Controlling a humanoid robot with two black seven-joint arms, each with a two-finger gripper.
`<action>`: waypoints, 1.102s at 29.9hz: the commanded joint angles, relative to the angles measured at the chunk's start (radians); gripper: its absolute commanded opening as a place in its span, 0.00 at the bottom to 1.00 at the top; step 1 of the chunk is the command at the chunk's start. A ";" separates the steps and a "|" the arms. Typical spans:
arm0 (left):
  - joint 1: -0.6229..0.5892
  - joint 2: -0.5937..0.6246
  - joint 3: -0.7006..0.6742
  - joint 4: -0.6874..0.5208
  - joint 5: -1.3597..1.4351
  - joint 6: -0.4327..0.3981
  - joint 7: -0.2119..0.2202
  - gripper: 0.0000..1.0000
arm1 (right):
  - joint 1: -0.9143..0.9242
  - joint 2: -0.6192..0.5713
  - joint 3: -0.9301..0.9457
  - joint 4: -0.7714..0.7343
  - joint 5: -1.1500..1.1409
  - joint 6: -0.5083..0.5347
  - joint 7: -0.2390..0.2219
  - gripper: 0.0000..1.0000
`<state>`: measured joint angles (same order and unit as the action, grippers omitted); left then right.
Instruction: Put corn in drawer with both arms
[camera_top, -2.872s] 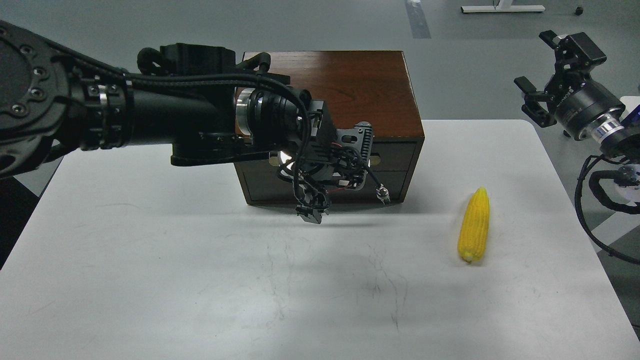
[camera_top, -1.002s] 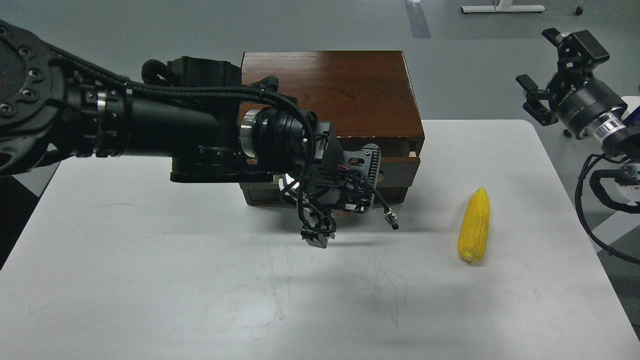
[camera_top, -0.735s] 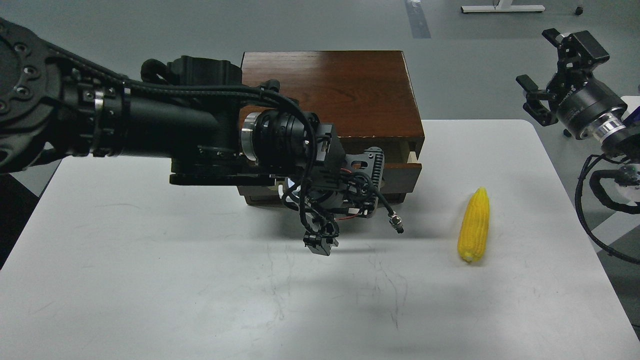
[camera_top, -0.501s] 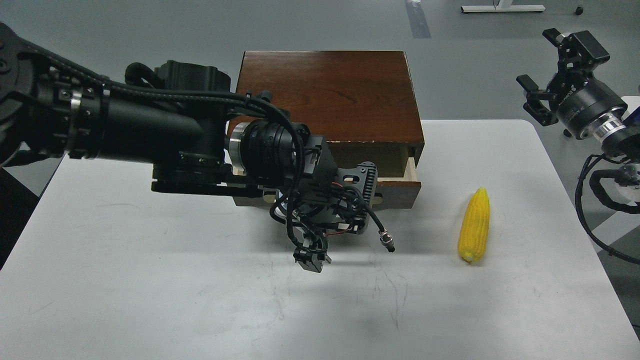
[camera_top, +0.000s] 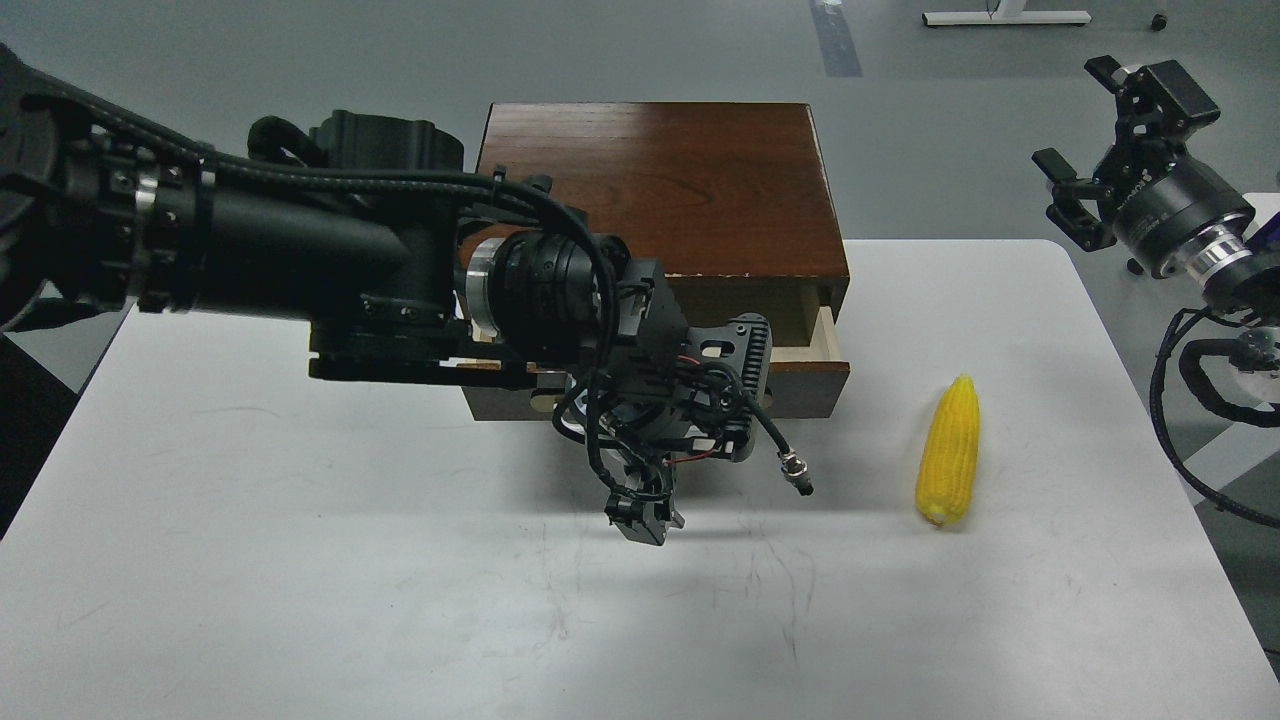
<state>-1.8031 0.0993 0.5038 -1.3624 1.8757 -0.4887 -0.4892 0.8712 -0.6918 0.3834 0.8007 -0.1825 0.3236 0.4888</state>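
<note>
Head view: the drawer (camera_top: 805, 375) stands pulled partly out of the box (camera_top: 690, 180). The left hand (camera_top: 690, 405) hides its handle; its grip cannot be told. The corn (camera_top: 949, 451) lies on the desk (camera_top: 300, 560). The right hand (camera_top: 1105, 150) hangs open, well apart.

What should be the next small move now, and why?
Probably the right gripper should descend toward the corn. The drawer stands partly open with the left gripper at its front, and the corn lies untouched on the table.

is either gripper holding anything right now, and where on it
Right gripper is open and empty. Left gripper is at the drawer front; its hold on the handle is hidden.
</note>
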 joint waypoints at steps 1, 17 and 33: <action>-0.007 0.002 -0.008 0.000 -0.001 0.000 0.001 0.97 | 0.000 0.000 -0.001 0.000 0.000 0.000 0.000 1.00; -0.054 0.210 -0.137 -0.021 -0.061 0.000 0.001 0.98 | 0.000 0.000 -0.001 0.000 0.000 0.002 0.000 1.00; 0.017 0.500 -0.255 0.208 -0.775 0.000 0.001 0.98 | 0.026 -0.110 -0.128 0.176 -0.280 0.017 0.000 1.00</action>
<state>-1.8428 0.5559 0.2531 -1.2505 1.2874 -0.4887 -0.4884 0.8835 -0.7600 0.3079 0.9123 -0.2986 0.3414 0.4887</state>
